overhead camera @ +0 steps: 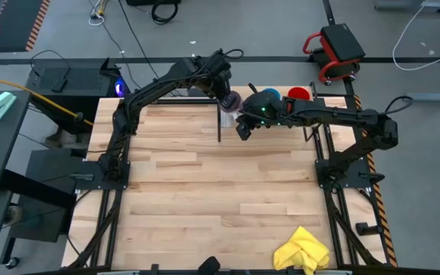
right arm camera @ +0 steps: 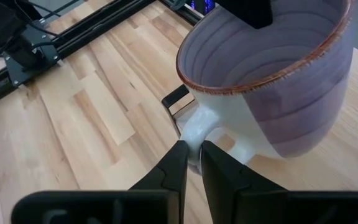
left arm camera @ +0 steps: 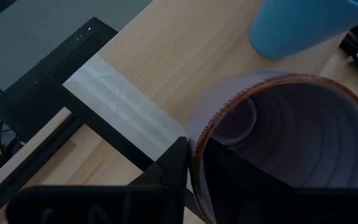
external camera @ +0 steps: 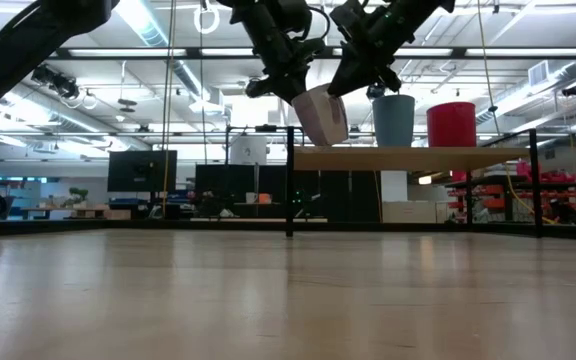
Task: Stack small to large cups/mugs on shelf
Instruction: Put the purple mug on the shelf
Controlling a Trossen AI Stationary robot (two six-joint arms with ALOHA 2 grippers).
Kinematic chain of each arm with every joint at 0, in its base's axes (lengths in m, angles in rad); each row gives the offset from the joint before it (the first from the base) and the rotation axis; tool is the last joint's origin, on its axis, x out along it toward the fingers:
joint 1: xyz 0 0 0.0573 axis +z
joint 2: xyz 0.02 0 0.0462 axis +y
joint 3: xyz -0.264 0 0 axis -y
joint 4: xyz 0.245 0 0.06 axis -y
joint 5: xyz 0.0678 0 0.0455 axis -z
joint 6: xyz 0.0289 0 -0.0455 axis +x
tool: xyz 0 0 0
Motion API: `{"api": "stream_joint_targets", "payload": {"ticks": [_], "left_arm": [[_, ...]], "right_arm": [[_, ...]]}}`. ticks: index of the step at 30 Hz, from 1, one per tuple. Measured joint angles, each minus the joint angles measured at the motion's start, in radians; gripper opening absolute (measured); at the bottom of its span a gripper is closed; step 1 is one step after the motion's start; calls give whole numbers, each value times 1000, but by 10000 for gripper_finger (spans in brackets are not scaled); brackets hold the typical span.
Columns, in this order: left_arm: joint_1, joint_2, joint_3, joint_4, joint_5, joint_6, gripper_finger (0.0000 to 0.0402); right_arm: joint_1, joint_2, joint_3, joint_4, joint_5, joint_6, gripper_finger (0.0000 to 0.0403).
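Note:
The purple mug (external camera: 320, 115) with its pale handle hangs tilted in the air over the shelf's left end, held by both grippers. My left gripper (overhead camera: 226, 93) reaches in from the far left and is shut on its rim. My right gripper (overhead camera: 242, 124) comes from the right and is shut on the handle. The blue round cup (external camera: 393, 120) and the red mug (external camera: 451, 123) stand upright on their bases on the shelf board (external camera: 418, 157), blue to the left of red. Both also show from above, blue cup (overhead camera: 272, 95) and red mug (overhead camera: 299, 93). My left gripper holds the purple mug by its brown-edged rim (left arm camera: 196, 149), one finger inside the mug and one outside against the wall. The mug is tilted and lifted clear of the shelf. My right gripper pinches the pale handle (right arm camera: 194, 138) between its two fingertips, coming at it from below the mug's side. The mug (right arm camera: 272, 81) sits beyond the fingers, mouth open toward the camera, clear of the board.
The shelf's black front post (external camera: 289, 180) stands just below and left of the mug. A yellow cloth (overhead camera: 302, 250) lies at the table's near right corner. Bare wooden tabletop (overhead camera: 205, 183) spreads in front of the shelf.

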Motion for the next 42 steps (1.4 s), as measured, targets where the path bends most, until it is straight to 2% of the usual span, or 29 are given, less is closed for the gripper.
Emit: {"api": "stream_joint_targets", "payload": {"ticks": [19, 42], "left_arm": [[-1, 0, -1, 13, 6, 0, 80], [-2, 0, -1, 40, 10, 0, 134]], "right_arm": [[-12, 0, 0, -18, 5, 51, 50], [-19, 0, 2, -37, 10, 112, 50]]}}
